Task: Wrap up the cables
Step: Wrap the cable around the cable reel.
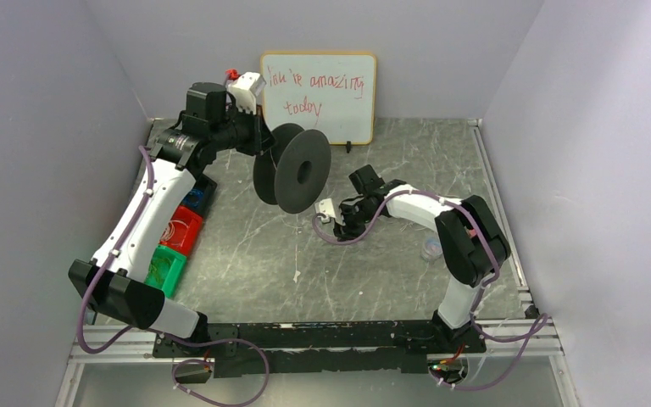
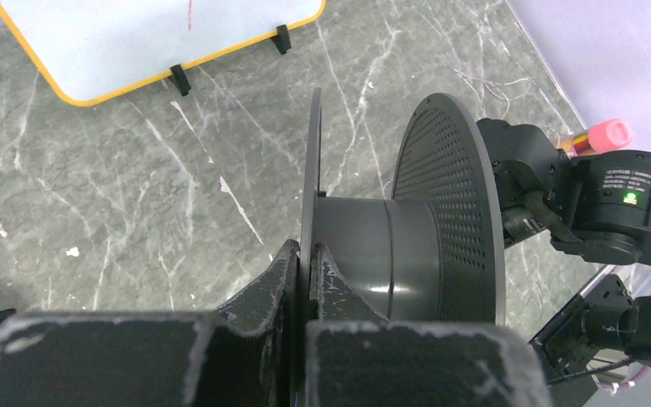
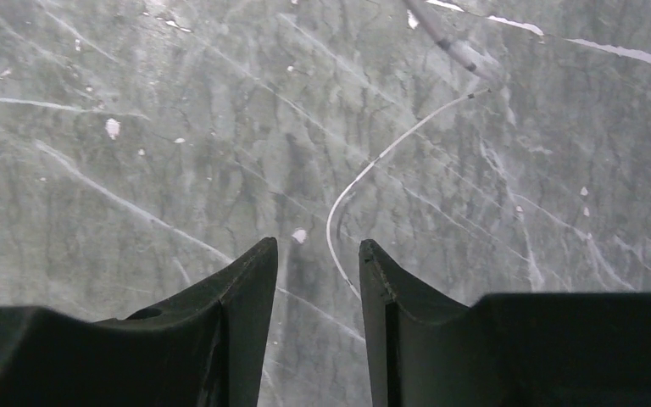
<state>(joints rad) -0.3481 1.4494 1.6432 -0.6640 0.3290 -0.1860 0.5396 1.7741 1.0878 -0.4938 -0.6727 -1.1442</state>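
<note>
My left gripper [image 2: 308, 251] is shut on the thin near flange of a black two-flanged spool [image 2: 390, 246] and holds it in the air, axis sideways; it also shows in the top view [image 1: 292, 170]. My right gripper [image 3: 318, 250] is open and empty, low over the table. A very thin whitish cable [image 3: 364, 174] lies on the table in a curve. It runs from the upper right down between my right fingertips and touches neither. More thin wires [image 2: 492, 85] lie near the far wall. In the top view my right gripper [image 1: 329, 216] is just below the spool.
A whiteboard [image 1: 318, 97] stands at the back wall. Red [image 1: 182, 229], green [image 1: 165, 267] and black [image 1: 195, 199] bins sit under the left arm. A small round clear object [image 1: 431, 248] lies by the right arm. The right wrist [image 2: 610, 203] is lower than the spool.
</note>
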